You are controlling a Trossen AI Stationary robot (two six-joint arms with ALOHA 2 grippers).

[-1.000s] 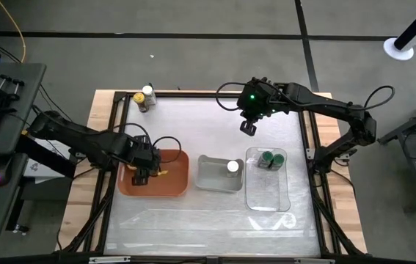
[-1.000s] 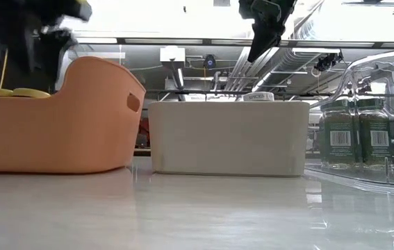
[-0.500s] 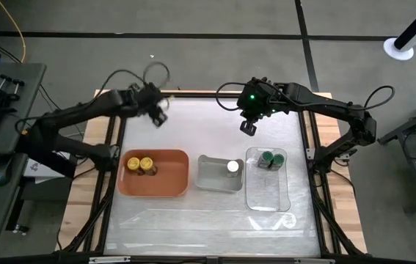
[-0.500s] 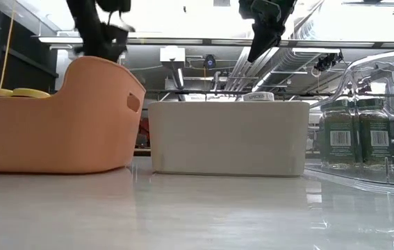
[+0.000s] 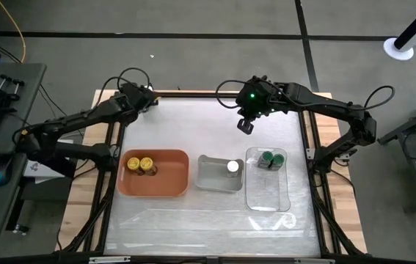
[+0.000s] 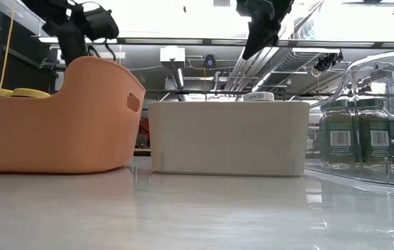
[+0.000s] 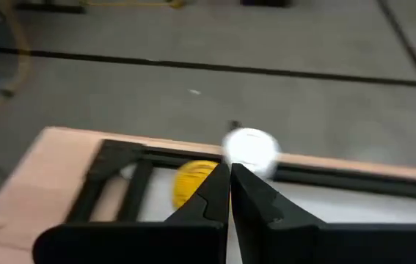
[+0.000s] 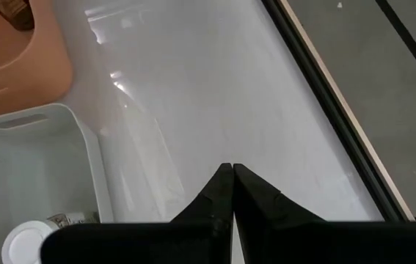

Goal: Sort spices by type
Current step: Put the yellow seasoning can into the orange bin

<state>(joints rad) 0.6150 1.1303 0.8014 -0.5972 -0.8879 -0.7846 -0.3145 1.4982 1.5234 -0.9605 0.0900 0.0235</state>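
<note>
Grey floor surrounds a white-topped table (image 5: 193, 147) framed in wood. Sorting is well along, judging by lid colour: 2 yellow-lidded jars (image 5: 142, 165) sit in the orange tray (image 5: 174, 182) at 8 o'clock, 1 white-lidded jar (image 5: 232, 166) in the grey tray (image 5: 211, 180) at 6, 2 green-lidded jars (image 5: 270, 158) in the clear tray (image 5: 266, 198) at 4. At the 11 o'clock corner, a yellow-lidded jar (image 7: 193, 182) and white-lidded jar (image 7: 250, 149) wait unsorted. The left gripper (image 7: 230, 176) hovers over them, fingers pressed together, empty, probably lining up a pick. The right gripper (image 5: 245, 125), also closed and empty, waits near 1 o'clock.
</note>
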